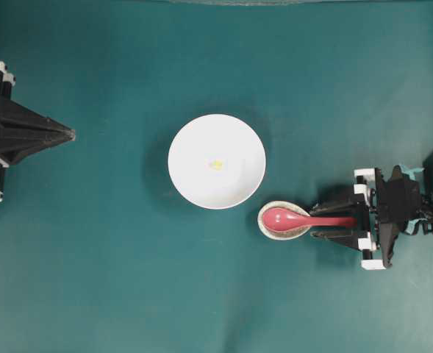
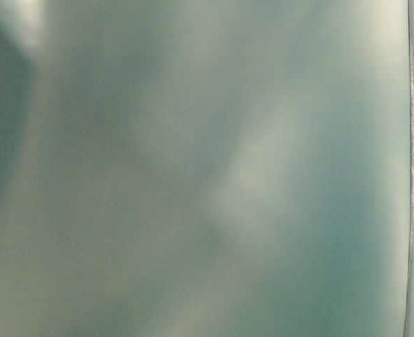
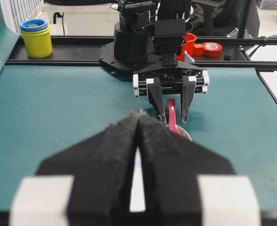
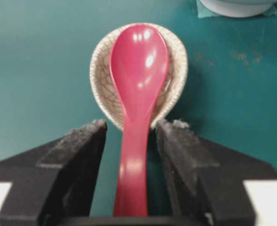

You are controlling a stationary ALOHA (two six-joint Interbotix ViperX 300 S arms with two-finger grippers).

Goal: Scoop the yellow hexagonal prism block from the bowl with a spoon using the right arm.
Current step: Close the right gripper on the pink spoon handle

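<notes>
The right gripper [image 4: 130,136] stands mostly open, its fingers either side of the spoon [image 4: 137,94] handle without gripping it, positioned for pickup. The spoon's scoop lies in the speckled spoon rest [image 1: 265,222], which raises the handle. Further left, the bowl [image 1: 194,184] holds the yellow hexagonal prism block [image 1: 216,165]. The far-left left gripper [image 1: 69,134] is closed, empty, parked clear.

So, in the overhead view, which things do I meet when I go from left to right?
left gripper → bowl with the yellow block inside → spoon rest holding the spoon → right gripper
</notes>
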